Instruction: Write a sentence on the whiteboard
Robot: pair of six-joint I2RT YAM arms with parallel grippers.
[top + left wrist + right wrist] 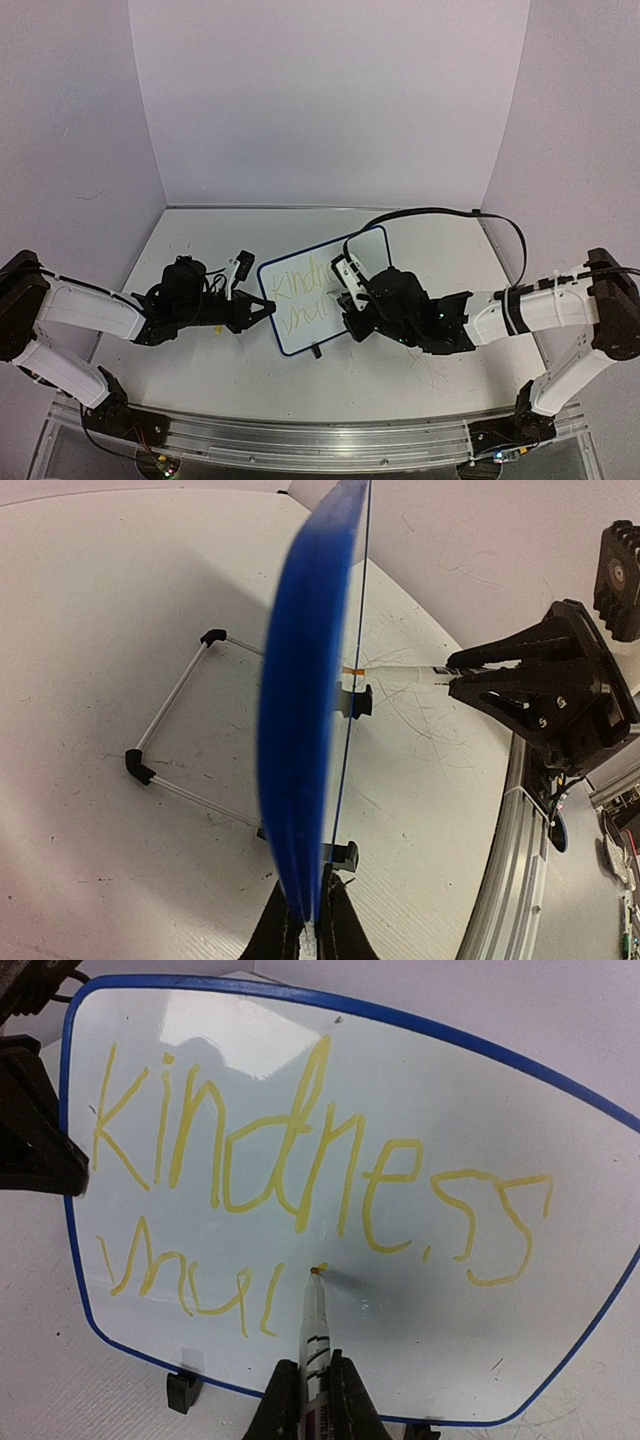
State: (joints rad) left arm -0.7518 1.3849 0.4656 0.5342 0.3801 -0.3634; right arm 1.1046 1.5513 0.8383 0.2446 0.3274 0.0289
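The whiteboard stands tilted on its silver wire stand at mid-table. My left gripper is shut on its left blue edge, the fingers pinching the frame. The sentence is in yellow-green: "kindness" on top, "mul" below it. In the right gripper, which is shut, sits a white marker. Its yellow tip touches the board just right of the "l", where a short stroke starts. Seen from above, the right gripper covers the board's right half.
The scuffed white tabletop carries the board. A black cable arcs over the back right. An aluminium rail runs along the near edge, with purple walls on three sides.
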